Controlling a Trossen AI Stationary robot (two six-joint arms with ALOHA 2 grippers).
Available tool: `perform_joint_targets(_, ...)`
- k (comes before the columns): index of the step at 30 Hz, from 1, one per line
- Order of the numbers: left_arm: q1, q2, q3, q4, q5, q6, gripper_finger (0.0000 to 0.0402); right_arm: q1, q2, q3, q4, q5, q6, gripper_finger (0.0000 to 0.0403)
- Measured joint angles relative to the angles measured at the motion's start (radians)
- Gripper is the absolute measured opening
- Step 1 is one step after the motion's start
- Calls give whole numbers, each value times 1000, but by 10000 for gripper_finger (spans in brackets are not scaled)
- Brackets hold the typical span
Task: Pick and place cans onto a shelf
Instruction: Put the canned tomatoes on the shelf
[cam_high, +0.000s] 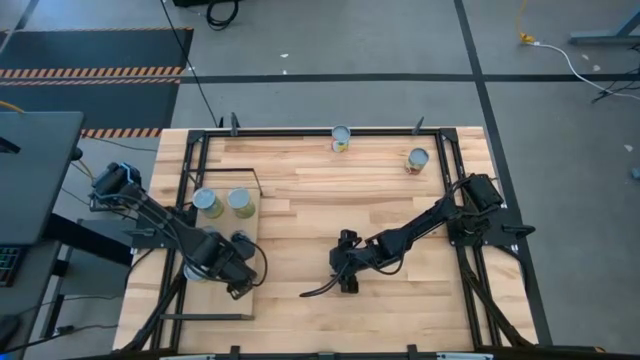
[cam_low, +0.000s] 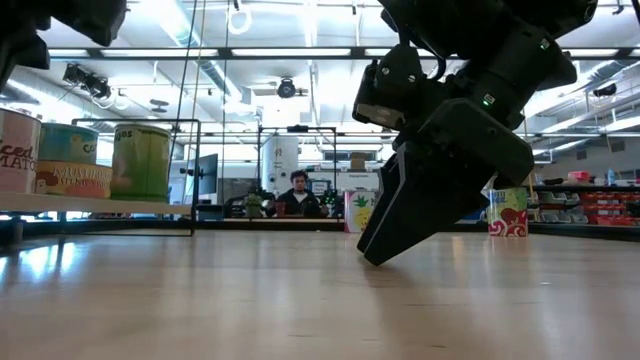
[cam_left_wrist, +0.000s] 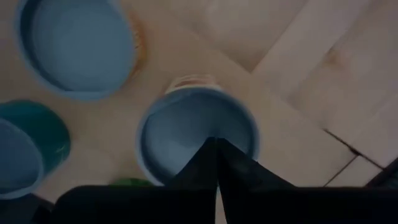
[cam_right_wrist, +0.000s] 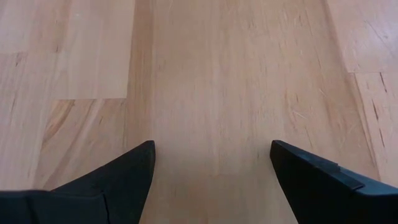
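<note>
The left gripper, fingers pressed together on nothing, is hovering over the pale wood shelf board with its thin black frame, directly above a small round tin can with a grey-blue top. Two more shelved cans are standing just beyond. The right gripper is waiting spread wide, empty, near the table's middle. Two loose silvery-topped cans are sitting well beyond the shelf, seemingly nearer the right arm.
</note>
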Motion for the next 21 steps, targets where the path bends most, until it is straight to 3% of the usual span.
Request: perform_joint_targets(21,-65,0,0,16,50,0,7,0,0,0,-1,0,-2,327)
